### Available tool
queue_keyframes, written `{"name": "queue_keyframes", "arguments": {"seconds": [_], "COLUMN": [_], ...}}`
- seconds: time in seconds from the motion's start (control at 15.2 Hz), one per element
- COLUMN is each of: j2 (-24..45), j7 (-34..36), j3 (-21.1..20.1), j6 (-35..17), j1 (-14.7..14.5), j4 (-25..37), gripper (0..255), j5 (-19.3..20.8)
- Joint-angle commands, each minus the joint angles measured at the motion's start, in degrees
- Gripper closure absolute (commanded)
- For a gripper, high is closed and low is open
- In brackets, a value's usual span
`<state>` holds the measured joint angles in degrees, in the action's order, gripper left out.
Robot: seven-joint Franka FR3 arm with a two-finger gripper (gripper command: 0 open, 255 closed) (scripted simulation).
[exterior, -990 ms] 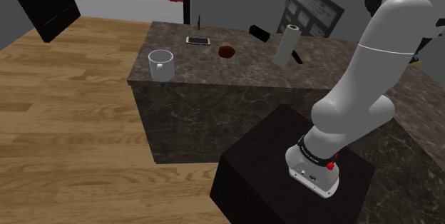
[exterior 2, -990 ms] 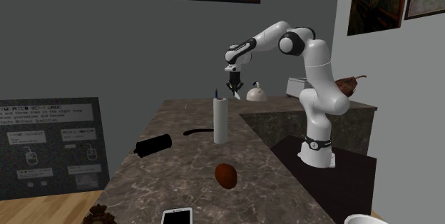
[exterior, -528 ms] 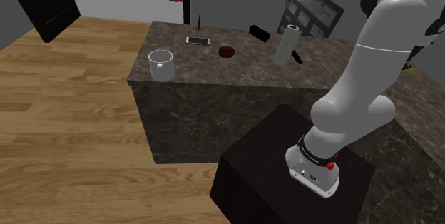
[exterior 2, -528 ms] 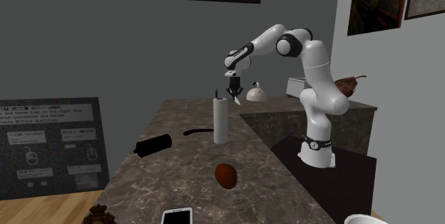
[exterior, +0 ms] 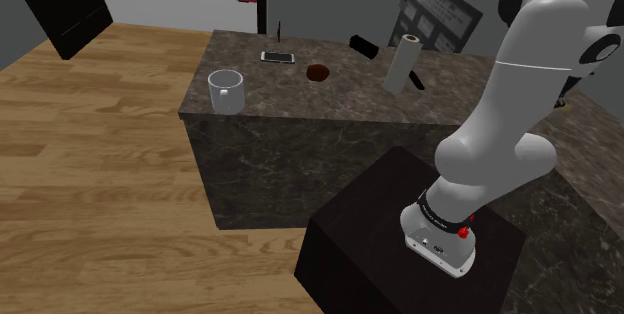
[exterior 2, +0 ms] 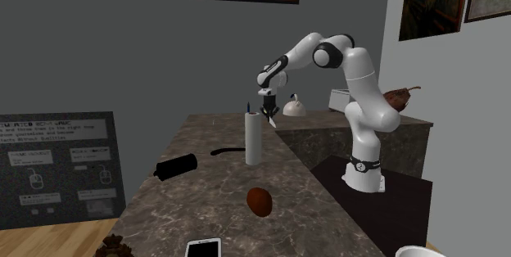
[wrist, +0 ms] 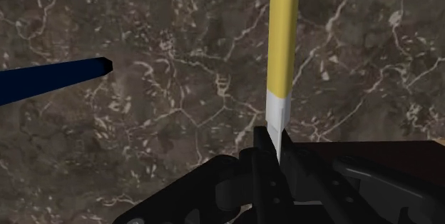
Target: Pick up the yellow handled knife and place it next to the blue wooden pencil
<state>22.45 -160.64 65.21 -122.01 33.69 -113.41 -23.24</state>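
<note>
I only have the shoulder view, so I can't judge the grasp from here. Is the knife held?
Observer: Yes. In the wrist view the gripper is shut on the knife at its white blade end, yellow handle pointing away.
Operator: Where is the pencil?
Observer: The blue pencil lies on the dark marbled counter, off to the knife's side, not touching it.
Operator: Is the hand low?
Observer: In the second exterior view it hangs above the counter, right of the upright white roll.
</note>
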Motion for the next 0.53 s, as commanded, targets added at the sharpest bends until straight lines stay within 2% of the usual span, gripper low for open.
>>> {"name": "queue_keyframes", "arguments": {"seconds": [0.0, 0.46], "j2": [0.9, 3.3], "j7": [-0.5, -2.3], "j3": [-0.9, -3.5], "j6": [-0.9, -3.8], "j1": [0.7, 2.9], "j4": [-0.4, -1.7], "gripper": [255, 255], "j5": [-1.0, -3.8]}}
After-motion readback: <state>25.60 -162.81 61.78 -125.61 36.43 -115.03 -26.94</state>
